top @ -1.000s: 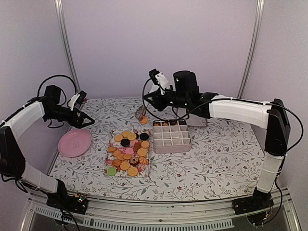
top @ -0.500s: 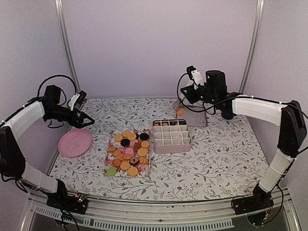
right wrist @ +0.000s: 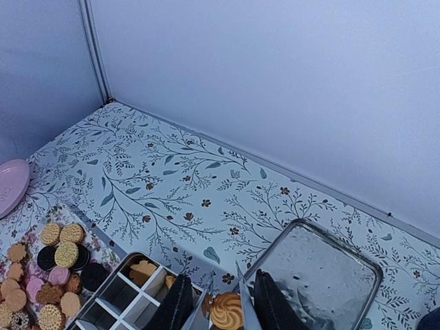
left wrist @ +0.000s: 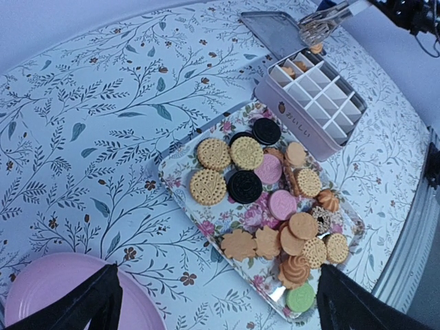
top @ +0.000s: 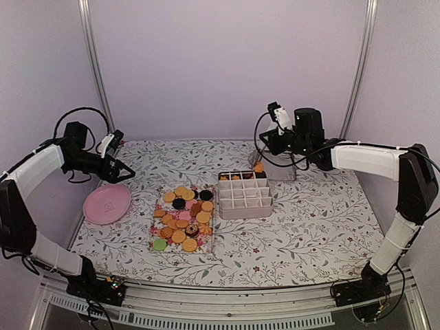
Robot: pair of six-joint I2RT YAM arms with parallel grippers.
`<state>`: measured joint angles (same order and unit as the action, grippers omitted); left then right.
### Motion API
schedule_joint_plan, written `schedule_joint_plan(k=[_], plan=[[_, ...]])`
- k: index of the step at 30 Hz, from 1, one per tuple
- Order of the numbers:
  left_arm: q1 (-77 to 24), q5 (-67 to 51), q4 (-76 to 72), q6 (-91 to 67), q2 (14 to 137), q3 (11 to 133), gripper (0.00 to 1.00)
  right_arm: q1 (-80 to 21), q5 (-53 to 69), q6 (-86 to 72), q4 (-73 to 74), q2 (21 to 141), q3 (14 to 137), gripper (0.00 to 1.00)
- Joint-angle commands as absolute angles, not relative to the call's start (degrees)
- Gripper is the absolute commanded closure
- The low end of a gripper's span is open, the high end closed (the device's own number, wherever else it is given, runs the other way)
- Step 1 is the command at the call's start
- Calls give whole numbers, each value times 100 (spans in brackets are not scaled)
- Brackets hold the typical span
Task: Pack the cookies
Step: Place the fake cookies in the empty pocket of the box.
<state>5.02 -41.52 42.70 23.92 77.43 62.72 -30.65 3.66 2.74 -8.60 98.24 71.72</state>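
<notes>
Right claw (top: 258, 165): clenched on metal tongs holding one orange swirl cookie (right wrist: 227, 311), hanging over far right corner of divided box (top: 245, 210); exact compartment not clear. Left claw (top: 122, 172): spread wide, nothing in it, hovering above far side of pink plate (top: 107, 203).

Progress, near to far: floral tray (left wrist: 177, 172) nearest, loaded with the cookies (top: 182, 223). Mostly orange-tan, some black and pink, one green; roughly two dozen left to pack. Box just beside tray, on its right. Only far row holding a few pieces, nearer rows bare. Judged early in the job.

Silver lid (right wrist: 316, 268) lying flat behind box. Table (top: 309, 227) under white cloth printed with leaves and small flowers. Beyond: plain lilac wall (top: 227, 62), metal posts (top: 93, 69) at back corners.
</notes>
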Motion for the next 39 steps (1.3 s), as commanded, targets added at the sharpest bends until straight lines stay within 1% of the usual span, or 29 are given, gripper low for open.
schedule_joint_plan(k=[1,8,12,15,27,32,39], plan=[[466,-4169,4245,2382,7802,6372,1,-3026,471,202,-1229,9723,7091,88],[466,-4158,4245,2398,7778,6347,1,-3027,492,198,-1239,9655,6981,82],[466,-4158,4245,2392,7760,6338,1,-3018,525,193,-1231,9635,6979,72],[466,-4149,4248,2391,7747,6328,1,-3022,537,185,-1222,9625,6979,68],[463,-4175,4263,2380,7744,6363,1,-3022,564,245,-1165,9373,6987,66],[466,-4162,4260,2382,7719,6339,1,-3044,875,210,-1117,9237,7056,66],[466,-4157,4263,2356,7730,6346,1,-3794,771,229,-1020,9191,7279,65]])
